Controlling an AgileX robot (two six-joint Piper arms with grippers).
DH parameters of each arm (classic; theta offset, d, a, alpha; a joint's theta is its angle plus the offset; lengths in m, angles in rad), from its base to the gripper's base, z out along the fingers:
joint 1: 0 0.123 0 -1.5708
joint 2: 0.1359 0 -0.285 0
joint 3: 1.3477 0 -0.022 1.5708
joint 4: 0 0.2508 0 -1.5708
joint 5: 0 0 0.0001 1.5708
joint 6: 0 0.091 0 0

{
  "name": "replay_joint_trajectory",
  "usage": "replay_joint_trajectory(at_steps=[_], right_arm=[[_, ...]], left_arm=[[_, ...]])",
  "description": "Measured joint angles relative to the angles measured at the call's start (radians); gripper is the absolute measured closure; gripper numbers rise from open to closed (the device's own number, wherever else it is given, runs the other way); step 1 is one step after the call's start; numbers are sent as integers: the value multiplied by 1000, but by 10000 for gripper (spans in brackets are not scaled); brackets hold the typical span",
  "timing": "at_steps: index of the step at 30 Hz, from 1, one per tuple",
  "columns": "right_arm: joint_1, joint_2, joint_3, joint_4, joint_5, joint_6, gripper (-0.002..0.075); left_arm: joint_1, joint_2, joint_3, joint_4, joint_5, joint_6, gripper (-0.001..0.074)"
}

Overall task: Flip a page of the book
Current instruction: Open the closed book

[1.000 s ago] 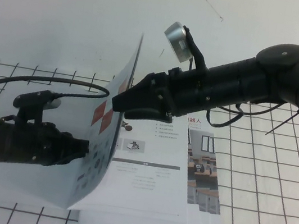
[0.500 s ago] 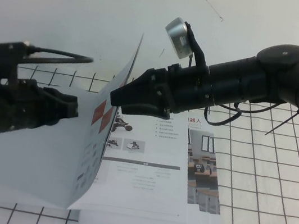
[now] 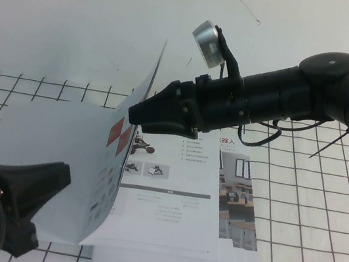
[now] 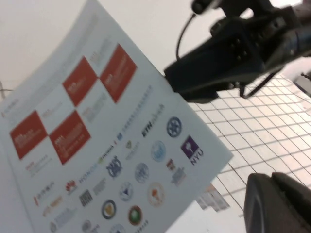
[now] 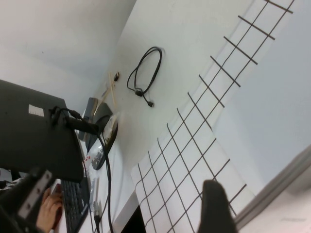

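I see the book [image 3: 176, 204] open flat on grid mat, the page [image 3: 116, 162] lifted near upright — red-white checker, logo rows, right gripper [image 3: 138, 117] at its top edge, left gripper [image 3: 32, 188] high — near my side, off the page

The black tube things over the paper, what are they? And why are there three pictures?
They are two robot arms, each ending in a pincer called a gripper. One picture looks down from a raised camera; the other two come from small cameras on the arms' wrists.

A thin book lies open on a table marked with a black grid. The right gripper meets the raised edge of one page, the one with red squares and small logos, which stands up in mid-turn. Whether it pinches the page is hard to tell.

The left gripper hangs high at the near left corner, beside the blank sheet, holding nothing. Its wrist camera sees the page's printed face. The right wrist camera looks away toward cables at the table's side.
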Motion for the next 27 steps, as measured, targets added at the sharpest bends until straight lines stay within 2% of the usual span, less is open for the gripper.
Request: replay_joint_trajectory(at_steps=[11,17,19,23,27], right_arm=[[0,0,0,0,0,0,312],[7,0,0,2,-28,-5,312],[16,0,0,7,-41,-10,312],[27,0,0,14,-56,-15,313],[29,0,0,22,-60,-19,313]], left_arm=[[0,86,13,65,235,-23,738],[-11,223,13,-8,255,50,738],[-50,268,13,-63,253,90,738],[-201,324,7,-126,141,162,738],[-382,354,-12,-142,-142,168,738]])
